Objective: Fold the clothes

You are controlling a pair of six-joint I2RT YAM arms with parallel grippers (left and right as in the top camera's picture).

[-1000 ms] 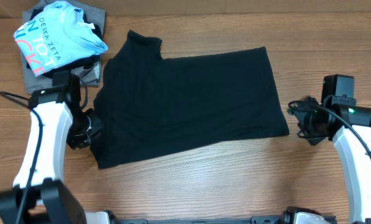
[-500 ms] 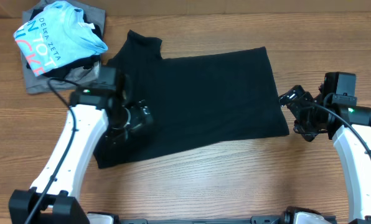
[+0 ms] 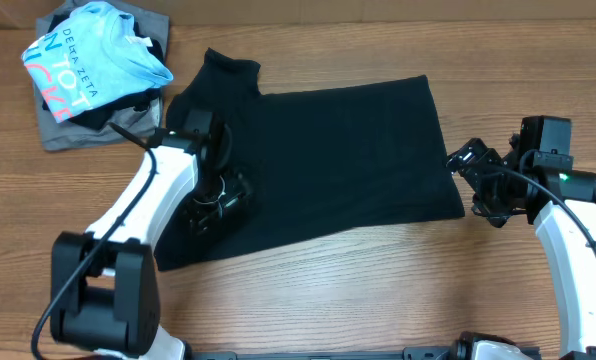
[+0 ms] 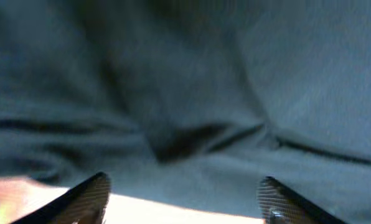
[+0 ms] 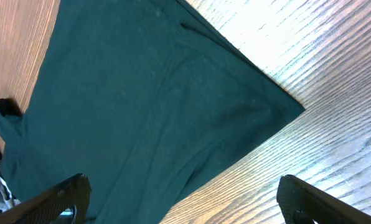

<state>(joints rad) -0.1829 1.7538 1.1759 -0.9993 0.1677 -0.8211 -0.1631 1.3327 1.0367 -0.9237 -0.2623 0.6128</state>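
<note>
Two pincers stand released, with nothing between their jaws. The plain black short-sleeved T-shirt (image 3: 318, 160) lies spread on the wooden bench (image 3: 378, 290), collar end to the left and hem to the right. The left pincer (image 3: 216, 195) hovers low over creased fabric on the shirt's left part. The right pincer (image 3: 468, 180) waits just beside the hem edge. To fold well, each should probably pinch one corner of the same long edge, then lift together, keeping the thin cloth taut so it does not bunch. A second ago the left arm was at the shirt's outer left border; it has since swung inward over the cloth. The right pincer has edged nearer the hem, and the shirt lies unchanged.
</note>
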